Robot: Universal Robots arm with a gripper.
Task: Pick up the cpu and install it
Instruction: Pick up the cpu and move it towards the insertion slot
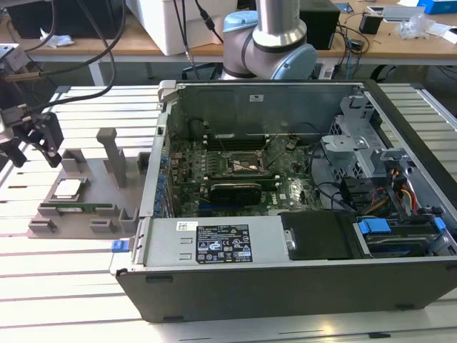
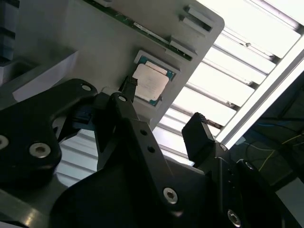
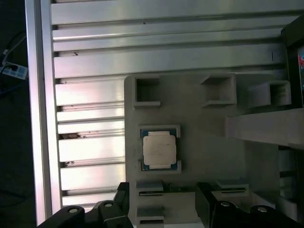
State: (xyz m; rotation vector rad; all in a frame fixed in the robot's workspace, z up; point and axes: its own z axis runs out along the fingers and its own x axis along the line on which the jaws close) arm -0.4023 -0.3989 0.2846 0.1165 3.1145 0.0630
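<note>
open gripper hangs over the cpu in its grey holder

the gripper (image 1: 33, 150) is at the exterior view's left, above the left end of a grey holder (image 1: 107, 225) that lies on the slatted metal table (image 1: 64, 286). its two black fingers (image 1: 51, 146) stand spread apart with nothing between them. it holds nothing and touches nothing.

the cpu (image 1: 68, 189) lies flat in a square recess of the holder, silvery top up, with a thin darker rim around it. in the second wrist view the cpu (image 2: 150, 81) shows just past the tip of one finger (image 2: 128, 118), while the other finger (image 2: 198, 135) stands off to the side over the table slats; there is a gap between the fingertips and the chip. in the first wrist view the cpu (image 3: 159, 148) sits squarely in its recess, and the gripper (image 3: 161, 197) frames it from the picture's edge.

a long green memory stick (image 1: 75, 208) lies in a slot along the holder's edge, just beside the cpu. a grey upright post (image 1: 114, 153) rises from the holder between the cpu and the computer case (image 1: 285, 289).

the case lies open on its side at the exterior view's right of the holder, well apart from the gripper. the black-framed socket (image 1: 239, 166) shows on the motherboard inside it. the arm (image 1: 275, 43) stands behind the case.
</note>
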